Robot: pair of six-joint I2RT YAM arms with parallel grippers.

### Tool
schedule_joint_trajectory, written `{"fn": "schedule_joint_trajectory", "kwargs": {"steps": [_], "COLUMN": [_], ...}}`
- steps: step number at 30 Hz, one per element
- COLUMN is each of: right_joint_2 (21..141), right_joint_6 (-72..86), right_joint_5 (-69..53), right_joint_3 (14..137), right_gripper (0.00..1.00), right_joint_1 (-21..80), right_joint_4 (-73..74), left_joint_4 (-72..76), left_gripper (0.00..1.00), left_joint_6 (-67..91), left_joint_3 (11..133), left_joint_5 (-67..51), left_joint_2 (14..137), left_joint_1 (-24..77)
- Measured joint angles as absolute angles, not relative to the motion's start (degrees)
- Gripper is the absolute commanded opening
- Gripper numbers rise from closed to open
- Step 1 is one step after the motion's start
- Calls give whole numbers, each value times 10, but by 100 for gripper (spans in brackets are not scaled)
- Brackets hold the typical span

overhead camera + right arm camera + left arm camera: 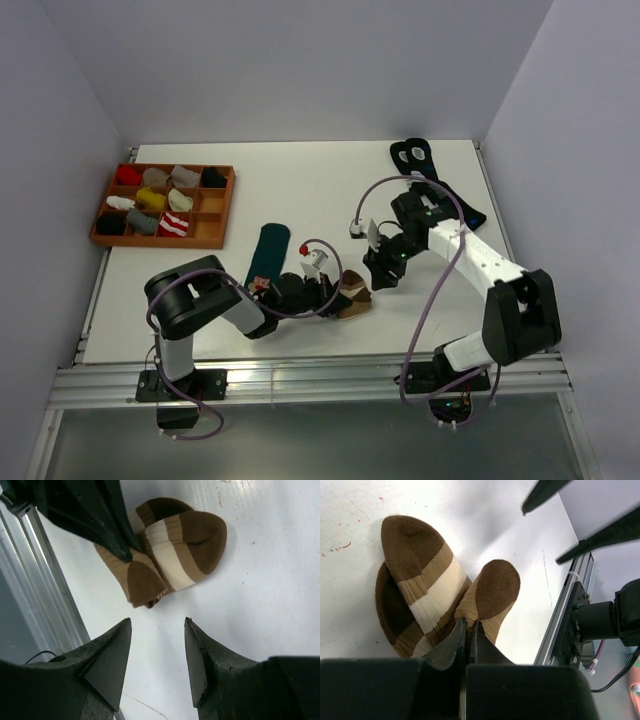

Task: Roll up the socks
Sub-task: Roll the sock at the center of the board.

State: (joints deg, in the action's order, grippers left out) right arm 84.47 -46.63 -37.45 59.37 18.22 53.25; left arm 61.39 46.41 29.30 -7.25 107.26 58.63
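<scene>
2 left fingers (451, 642) closed, touching brown sock (432, 582); right fingers (107, 652) apart.

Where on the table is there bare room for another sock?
The far middle of the table, between the tray and the black socks, is bare. It is crowded around the brown sock, with the left gripper on it and the right gripper near.

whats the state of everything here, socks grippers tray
brown striped sock: folded over itself, loosely bunched, on the table
left gripper: shut on the brown striped sock's edge
right gripper: open, empty, off the sock
dark green sock: flat, unrolled
black socks: flat, unrolled, far right corner
wooden tray: holds rolled socks
</scene>
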Motion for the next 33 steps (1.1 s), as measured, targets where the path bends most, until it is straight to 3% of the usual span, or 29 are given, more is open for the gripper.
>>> {"fn": "schedule_joint_trajectory", "kwargs": {"steps": [16, 23, 33], "right_joint_2": [682, 612, 602], "right_joint_6": [-550, -558, -558], "right_joint_5": [-343, -318, -265], "right_joint_3": [424, 363, 293], "right_gripper": [62, 64, 70], "right_joint_1": [192, 255, 334], "right_joint_4": [415, 352, 263], "left_joint_4": [605, 580, 566], "left_gripper": [0, 0, 0], "left_joint_6": [529, 544, 567], "left_joint_3": [296, 308, 310], "left_joint_5": [-63, -72, -90], "left_joint_2": [1079, 1079, 1080], "left_joint_1": [583, 578, 564]}}
